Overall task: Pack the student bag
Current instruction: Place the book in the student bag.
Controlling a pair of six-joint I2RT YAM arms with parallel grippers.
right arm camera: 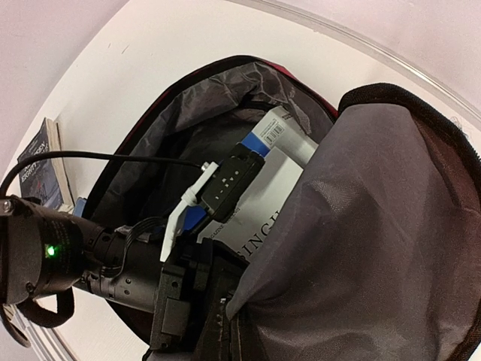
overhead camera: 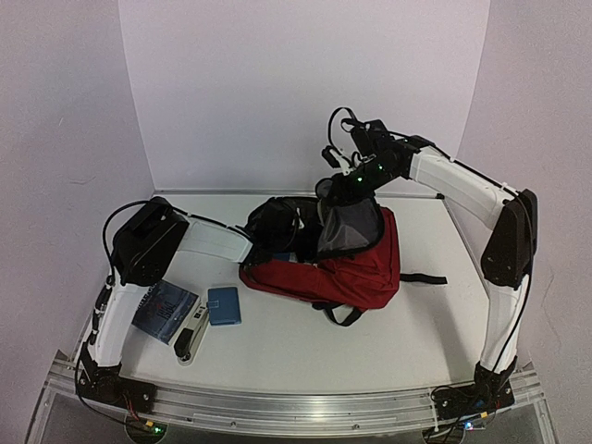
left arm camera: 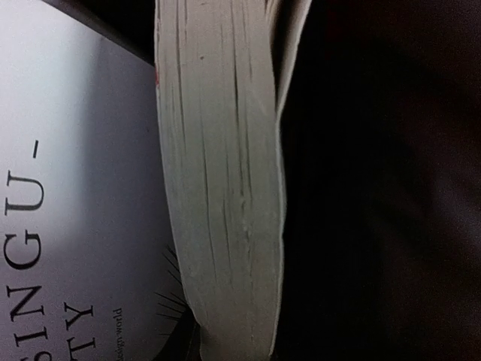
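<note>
The student bag (overhead camera: pixel 365 268), dark red with grey lining (right arm camera: pixel 376 226), lies on the table with its mouth open toward the left. My right gripper (overhead camera: pixel 335 190) (right arm camera: pixel 229 316) is shut on the edge of the bag's flap and holds it up. My left gripper (overhead camera: pixel 289 242) reaches inside the opening, shut on a white book (right arm camera: pixel 282 184) with a blue strip. In the left wrist view the book's page edges (left arm camera: pixel 218 188) and lettered white cover (left arm camera: pixel 75 188) fill the left part of the frame, and the fingers themselves are hidden.
A dark blue book (overhead camera: pixel 165 310) (right arm camera: pixel 41 165), a small blue notebook (overhead camera: pixel 224 305) and a black-and-silver stapler (overhead camera: pixel 191 342) lie on the table left of the bag. A black strap (overhead camera: pixel 424 278) trails off to the right. White walls close in the back and sides.
</note>
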